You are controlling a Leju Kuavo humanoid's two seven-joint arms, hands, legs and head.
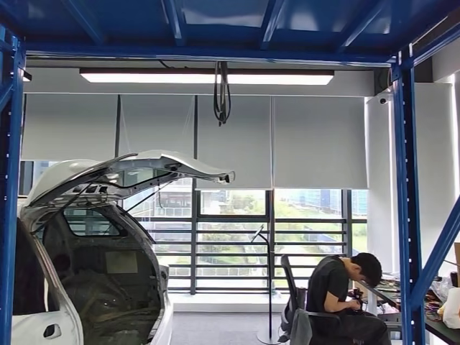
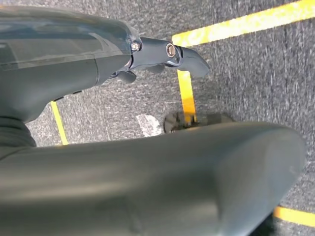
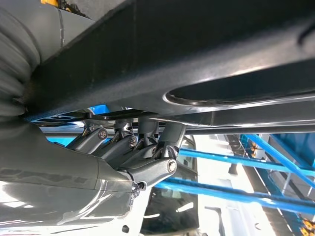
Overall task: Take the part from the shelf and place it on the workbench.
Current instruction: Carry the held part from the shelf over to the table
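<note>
In the right wrist view a long black part [image 3: 223, 59] with a glossy moulded edge lies across my right hand [image 3: 141, 152]. The dark fingers [image 3: 158, 169] curl up against its underside and hold it. My left hand [image 2: 74, 64] hangs over the grey carpet with its fingers [image 2: 163, 51] stretched out and the thick thumb [image 2: 167, 182] apart from them, with nothing in it.
A white car [image 1: 81, 287] with its tailgate [image 1: 141, 169] raised stands at the left. Blue frame posts [image 1: 410, 215] rise on both sides. A person [image 1: 339, 295] sits at a cluttered desk [image 1: 393, 296] at the right. Yellow lines [image 2: 237, 24] mark the floor.
</note>
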